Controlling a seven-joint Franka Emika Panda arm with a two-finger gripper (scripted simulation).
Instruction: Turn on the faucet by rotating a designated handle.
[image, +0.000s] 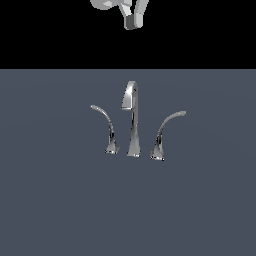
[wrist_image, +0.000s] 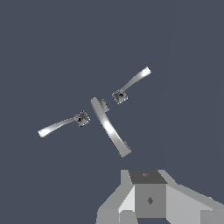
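The chrome faucet stands on a flat grey surface, with its tall hooked spout (image: 133, 125) in the middle. The handle (image: 162, 131), the thicker curved lever on a flared base, rises at the exterior view's right of the spout. A slimmer lever (image: 109, 127) curves away on the other side. My gripper (image: 131, 21) hangs high above and behind the faucet, cut off by the frame edge and touching nothing. The wrist view looks down on the spout (wrist_image: 109, 127), the handle (wrist_image: 59, 125) and the slim lever (wrist_image: 133, 82). The gripper (wrist_image: 148, 196) shows only as a grey block, so its jaws cannot be read.
The grey surface (image: 60, 200) stretches around the faucet on all sides, with a black background behind it. Nothing else stands on it.
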